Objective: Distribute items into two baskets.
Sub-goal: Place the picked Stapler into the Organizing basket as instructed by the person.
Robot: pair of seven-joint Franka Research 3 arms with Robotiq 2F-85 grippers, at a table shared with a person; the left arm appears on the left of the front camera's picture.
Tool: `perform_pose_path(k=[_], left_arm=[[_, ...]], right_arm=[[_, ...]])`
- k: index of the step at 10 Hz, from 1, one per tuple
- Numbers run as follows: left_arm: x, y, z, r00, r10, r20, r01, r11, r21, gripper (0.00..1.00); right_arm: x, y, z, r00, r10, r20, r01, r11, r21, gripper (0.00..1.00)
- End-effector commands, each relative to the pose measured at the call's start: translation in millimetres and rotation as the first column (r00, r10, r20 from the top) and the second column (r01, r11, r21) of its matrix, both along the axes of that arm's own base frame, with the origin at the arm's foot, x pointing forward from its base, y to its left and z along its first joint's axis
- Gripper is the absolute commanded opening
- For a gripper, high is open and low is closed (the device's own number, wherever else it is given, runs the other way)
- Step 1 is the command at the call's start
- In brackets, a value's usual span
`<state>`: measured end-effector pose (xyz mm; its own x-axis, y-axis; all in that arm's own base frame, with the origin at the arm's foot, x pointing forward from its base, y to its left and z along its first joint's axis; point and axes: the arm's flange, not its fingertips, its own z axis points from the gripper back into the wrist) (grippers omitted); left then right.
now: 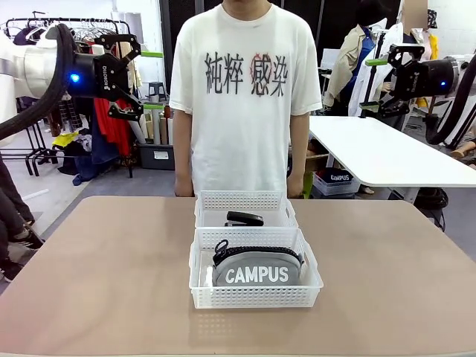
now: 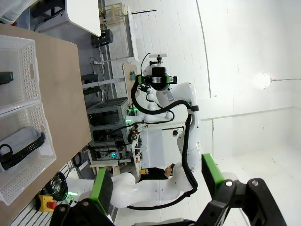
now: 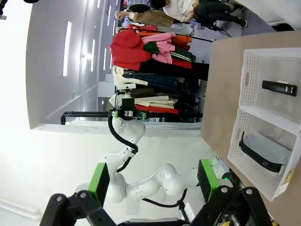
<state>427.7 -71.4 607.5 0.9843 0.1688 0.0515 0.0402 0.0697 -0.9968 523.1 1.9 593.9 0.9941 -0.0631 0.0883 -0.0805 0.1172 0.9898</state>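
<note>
Two white lattice baskets stand end to end at the middle of the tan table. The far basket (image 1: 245,201) holds the black stapler (image 1: 245,219). In the near basket (image 1: 256,297) lies the grey "CAMPUS" pouch (image 1: 256,269). My left gripper (image 1: 151,80) hangs open high at the left, well above the table. High at the right, my right gripper (image 1: 372,85) is open too. Both are far from the baskets and hold nothing. The left wrist view shows its open gripper (image 2: 157,181), the stapler (image 2: 5,77) and the pouch (image 2: 21,146). The right wrist view shows its open gripper (image 3: 153,181), the stapler (image 3: 279,87) and the pouch (image 3: 263,150).
A person in a white T-shirt (image 1: 242,97) stands at the table's far edge behind the baskets, arms down. A white table (image 1: 387,152) stands at the back right, and a clothes rack (image 1: 97,111) at the back left.
</note>
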Motion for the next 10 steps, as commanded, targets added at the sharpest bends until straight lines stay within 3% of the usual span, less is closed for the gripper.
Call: perform_pose_path(k=[1, 10], left_arm=[[-1.1, -1.0, 1.3, 1.000, 0.004, -0.002, -0.004, 1.000, -0.005, 1.00], [-1.1, -1.0, 1.3, 1.000, 0.004, -0.002, -0.004, 1.000, -0.005, 1.00]], right_arm=[[-1.9, 0.8, -4.4, 1.000, 0.013, -0.010, -0.013, 0.997, 0.073, 1.00], [2.2, 1.9, -4.7, 1.000, 0.014, -0.012, -0.014, 0.999, 0.028, 1.00]])
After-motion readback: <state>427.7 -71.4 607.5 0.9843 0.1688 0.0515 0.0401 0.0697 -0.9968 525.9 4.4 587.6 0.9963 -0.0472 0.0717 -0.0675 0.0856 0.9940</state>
